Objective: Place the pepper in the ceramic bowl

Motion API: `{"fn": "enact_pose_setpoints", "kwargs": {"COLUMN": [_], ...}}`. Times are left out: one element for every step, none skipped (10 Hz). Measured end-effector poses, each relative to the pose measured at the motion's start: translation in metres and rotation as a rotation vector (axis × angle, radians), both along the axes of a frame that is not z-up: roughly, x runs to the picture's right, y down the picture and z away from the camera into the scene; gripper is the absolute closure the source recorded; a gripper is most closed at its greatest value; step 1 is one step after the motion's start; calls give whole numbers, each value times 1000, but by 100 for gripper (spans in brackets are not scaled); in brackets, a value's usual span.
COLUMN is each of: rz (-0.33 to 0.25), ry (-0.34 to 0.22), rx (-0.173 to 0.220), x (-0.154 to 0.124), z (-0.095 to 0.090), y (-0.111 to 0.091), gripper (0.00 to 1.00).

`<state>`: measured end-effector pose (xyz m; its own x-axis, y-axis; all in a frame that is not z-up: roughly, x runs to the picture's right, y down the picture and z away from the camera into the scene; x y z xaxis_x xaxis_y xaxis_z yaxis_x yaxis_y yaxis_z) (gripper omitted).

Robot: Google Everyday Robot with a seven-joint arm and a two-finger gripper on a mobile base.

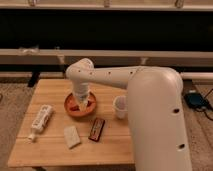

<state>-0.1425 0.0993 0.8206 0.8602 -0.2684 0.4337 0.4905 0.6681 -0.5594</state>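
The ceramic bowl [70, 111] is a shallow orange-brown dish at the middle of the wooden table. My gripper [82, 102] points down at it from above, at the end of the white arm that reaches in from the right. A small red patch, the pepper [75, 106], shows inside the bowl just left of the gripper. I cannot tell whether the pepper lies in the bowl or hangs from the gripper. The arm hides the back of the bowl.
A small white cup [120, 106] stands right of the bowl. A dark bar with a red label [96, 128] and a pale flat packet [71, 136] lie in front of it. A white tube [40, 120] lies at the left. The table [50, 155] stands before a dark bench.
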Motion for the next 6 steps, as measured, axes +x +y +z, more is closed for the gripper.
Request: {"fn": "enact_pose_setpoints", "kwargs": {"rz": [9, 13, 10, 3, -12, -20], "ry": [2, 1, 0, 2, 2, 5], "rx": [-4, 1, 8, 19, 31, 40], "x": [-1, -2, -5, -9, -15, -16], "z": [13, 17, 20, 23, 26, 27], "y": [1, 0, 0, -1, -1, -2], "gripper": [84, 76, 67, 57, 44, 36]}}
